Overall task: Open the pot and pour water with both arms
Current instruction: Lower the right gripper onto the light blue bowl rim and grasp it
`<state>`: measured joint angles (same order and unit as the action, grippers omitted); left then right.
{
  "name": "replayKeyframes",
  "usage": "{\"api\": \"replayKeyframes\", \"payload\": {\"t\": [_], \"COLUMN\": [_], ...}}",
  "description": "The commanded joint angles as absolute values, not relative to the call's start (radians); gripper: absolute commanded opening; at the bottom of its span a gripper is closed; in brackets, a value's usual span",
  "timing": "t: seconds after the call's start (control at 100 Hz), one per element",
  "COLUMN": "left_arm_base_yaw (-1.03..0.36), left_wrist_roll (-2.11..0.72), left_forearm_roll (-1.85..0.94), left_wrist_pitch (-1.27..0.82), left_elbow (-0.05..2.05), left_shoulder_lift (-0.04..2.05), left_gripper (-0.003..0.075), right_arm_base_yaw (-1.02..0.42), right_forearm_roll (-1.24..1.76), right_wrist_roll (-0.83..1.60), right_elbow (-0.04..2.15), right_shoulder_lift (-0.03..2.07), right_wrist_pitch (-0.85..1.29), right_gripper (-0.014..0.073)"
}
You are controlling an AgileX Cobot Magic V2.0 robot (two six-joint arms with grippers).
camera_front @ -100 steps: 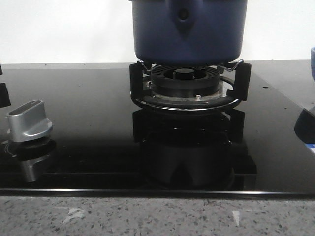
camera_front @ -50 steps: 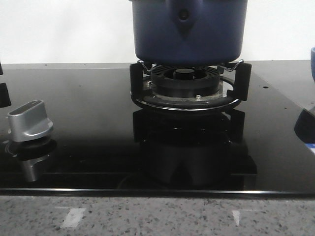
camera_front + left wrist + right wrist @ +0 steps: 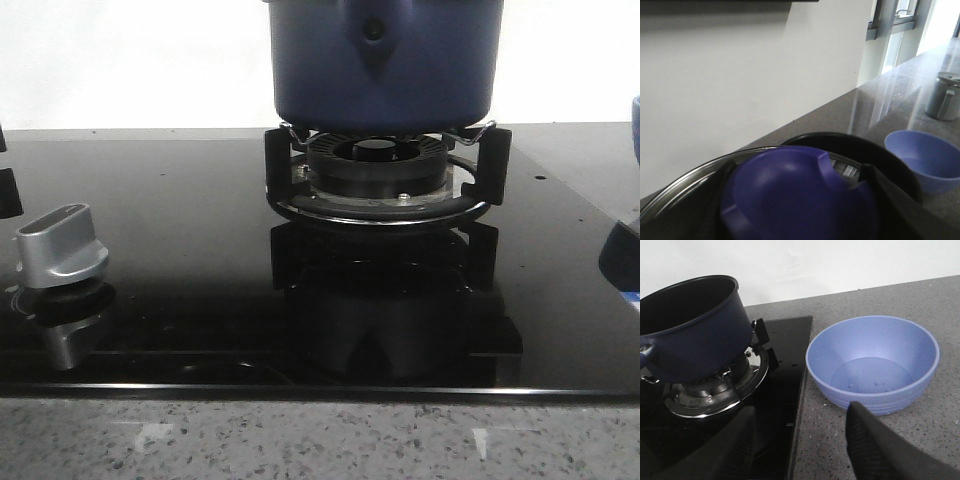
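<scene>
The pot (image 3: pixel 384 62) sits on the burner grate (image 3: pixel 385 185) of the black glass hob (image 3: pixel 180 240), toward the hob's far edge and nearer its right edge. In the right wrist view the pot (image 3: pixel 692 327) is open, its dark interior exposed; any water inside cannot be made out. The lighter blue bowl (image 3: pixel 873 362) stands on the desk (image 3: pixel 940 305) just off the hob's right edge, apart from the pot.

The left pincer (image 3: pixel 800 220) appears pressed around a blue knob (image 3: pixel 795 197) on what looks like a glass lid (image 3: pixel 677 187), lifted clear; its fingers are largely hidden, so the grip is judged, not confirmed. The right pincer (image 3: pixel 805 450) is spread and empty, aimed between pot and bowl.

Judgement: the lid is off and the pour is not yet begun. To do it well, the right pincer should close squarely on the pot's handle mount (image 3: pixel 373 35), lift straight off the grate prongs before any tilt, then tip slowly over the bowl's middle. The lid should be kept out of the pouring path
</scene>
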<state>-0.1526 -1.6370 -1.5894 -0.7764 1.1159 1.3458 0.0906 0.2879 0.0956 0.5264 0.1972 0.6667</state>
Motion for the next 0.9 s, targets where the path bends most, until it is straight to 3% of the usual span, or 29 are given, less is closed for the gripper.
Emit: {"api": "replayKeyframes", "payload": {"t": [0.0, 0.26, 0.41, 0.77, 0.89], "left_arm_base_yaw": [-0.135, -0.121, -0.121, -0.121, -0.123], "left_wrist_roll": [-1.675, -1.728, -1.734, -1.753, -1.753], "left_forearm_roll": [-1.702, -1.754, -1.784, -1.8, -1.8], "left_wrist_pitch": [-0.774, -0.765, -0.765, -0.765, -0.769], "left_elbow": [1.073, 0.964, 0.964, 0.964, 0.964], "left_shoulder_lift": [1.257, 1.2, 1.2, 1.2, 1.2], "left_gripper": [0.0202, 0.0204, 0.0256, 0.0265, 0.0265], "right_arm_base_yaw": [0.092, 0.092, 0.092, 0.095, 0.134], "right_forearm_roll": [0.307, 0.307, 0.283, -0.164, -0.185], "right_wrist_roll": [0.102, 0.051, -0.013, -0.314, -0.335], "right_elbow": [0.574, 0.779, 0.933, 1.169, 1.197], "right_shoulder_lift": [0.234, 0.43, 0.58, 0.894, 0.985], "right_wrist_pitch": [0.604, 0.629, 0.705, 0.902, 0.974], "right_gripper": [0.0363, 0.0363, 0.0363, 0.0363, 0.0363]}}
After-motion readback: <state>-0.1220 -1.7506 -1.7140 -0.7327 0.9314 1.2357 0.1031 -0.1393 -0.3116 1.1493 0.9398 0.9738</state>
